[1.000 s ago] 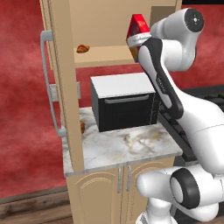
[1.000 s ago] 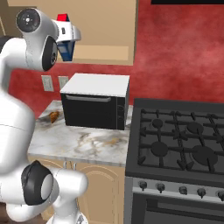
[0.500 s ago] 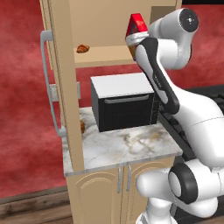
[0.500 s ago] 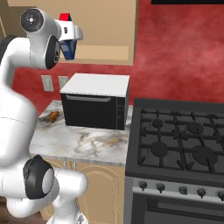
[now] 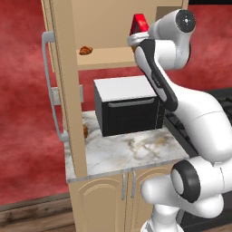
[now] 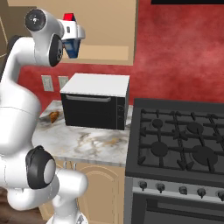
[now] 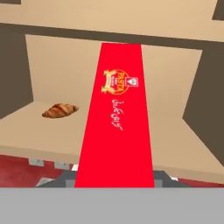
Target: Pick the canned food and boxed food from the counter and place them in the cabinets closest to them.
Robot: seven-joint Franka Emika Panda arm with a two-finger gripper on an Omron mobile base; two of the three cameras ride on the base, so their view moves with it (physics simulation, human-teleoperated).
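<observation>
Hand view alone reveals boxed food (image 7: 116,127) label

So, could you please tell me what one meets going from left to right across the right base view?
Small brown croissant on the marble counter → black microwave with a white top → black gas stove with grates.
</observation>
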